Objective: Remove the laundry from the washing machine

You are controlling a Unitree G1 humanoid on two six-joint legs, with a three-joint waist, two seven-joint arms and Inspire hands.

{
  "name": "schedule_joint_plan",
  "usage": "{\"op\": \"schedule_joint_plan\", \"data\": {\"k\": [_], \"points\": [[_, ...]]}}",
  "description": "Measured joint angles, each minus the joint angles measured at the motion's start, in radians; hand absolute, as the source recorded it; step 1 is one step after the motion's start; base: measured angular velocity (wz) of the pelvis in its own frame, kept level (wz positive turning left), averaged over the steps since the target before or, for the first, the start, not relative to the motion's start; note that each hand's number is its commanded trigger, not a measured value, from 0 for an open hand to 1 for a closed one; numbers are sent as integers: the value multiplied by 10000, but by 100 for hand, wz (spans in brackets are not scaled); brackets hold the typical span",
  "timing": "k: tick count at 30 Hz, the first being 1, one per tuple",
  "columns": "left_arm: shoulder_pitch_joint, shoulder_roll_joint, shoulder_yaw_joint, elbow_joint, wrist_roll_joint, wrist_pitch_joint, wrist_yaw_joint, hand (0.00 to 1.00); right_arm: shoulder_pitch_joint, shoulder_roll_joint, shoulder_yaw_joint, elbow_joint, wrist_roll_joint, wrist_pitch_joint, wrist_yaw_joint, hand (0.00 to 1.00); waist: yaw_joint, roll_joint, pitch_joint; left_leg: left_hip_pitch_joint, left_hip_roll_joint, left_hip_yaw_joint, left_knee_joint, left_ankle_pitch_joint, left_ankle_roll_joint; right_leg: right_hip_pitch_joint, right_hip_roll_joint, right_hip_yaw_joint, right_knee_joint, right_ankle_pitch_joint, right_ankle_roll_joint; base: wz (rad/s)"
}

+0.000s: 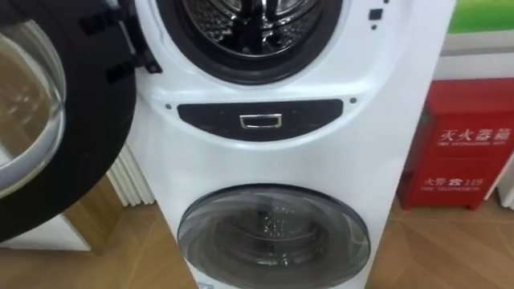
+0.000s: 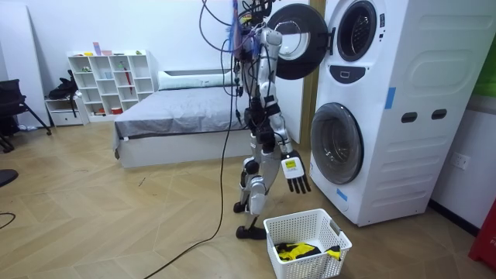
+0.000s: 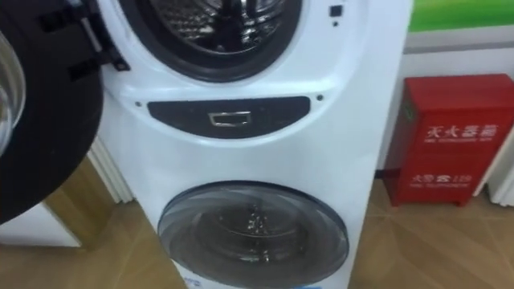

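The robot stands close to the washing machine [image 2: 387, 108]. The top door [image 1: 88, 136] swings open at the left so it can reach in. Its right hand [image 2: 297, 176] hangs loose, holding nothing. Yellow clothes [image 2: 298, 249] lie in the basket [image 2: 310, 267] near its feet, set there to catch more

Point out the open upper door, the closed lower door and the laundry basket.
open upper door [image 1: 92, 120], left eye view, black frame.
closed lower door [image 1: 273, 233], left eye view, glass middle.
laundry basket [image 2: 308, 266], room view, front wall.

White stacked washer [image 2: 403, 77], upper door [image 2: 298, 39] swung open, lower door [image 2: 337, 143] shut, yellow and black clothes [image 2: 296, 249] in white basket [image 2: 306, 266] beside it
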Motion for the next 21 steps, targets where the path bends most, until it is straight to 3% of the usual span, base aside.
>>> {"op": "schedule_joint_plan", "data": {"k": [1,4,8,13,17,19,21], "points": [[-30,294,69,2,25,0,0,0,80,-30,-117,-48,-14,-4,-13,0,49,60,-6,8,1,-46,0,0,0,28,4,-13,5,0,0,7],[-60,801,321,3,48,-6,-51,0,164,-145,-170,-227,-45,-35,18,0,82,197,0,7,-24,-114,-1,1,0,56,-9,-43,7,0,0,8],[-186,1092,330,22,153,-15,-205,0,183,-234,-193,-183,-112,-118,59,0,109,227,28,18,-81,-244,1,17,11,125,-50,-115,-6,-34,54,10],[-539,1373,333,22,526,1,-715,0,410,-467,-415,-181,-220,-156,104,0,352,184,-1,-7,-161,-244,4,26,27,149,-118,-109,-142,-88,85,0],[-807,1714,324,21,562,133,-870,0,476,-478,-609,-175,-546,-138,101,0,331,31,24,-85,-160,-253,131,25,27,131,-118,-32,-151,-89,85,0],[-1213,1896,288,21,577,250,-887,0,502,-481,-610,-211,-821,-92,95,0,308,-107,15,-148,-160,-247,190,24,27,119,-118,-36,-143,-88,85,0],[-1476,1932,265,22,838,311,-886,0,497,-482,-610,-269,-966,-93,95,0,289,-148,18,-157,-160,-236,220,23,28,121,-121,-31,-132,-87,84,0]]}}
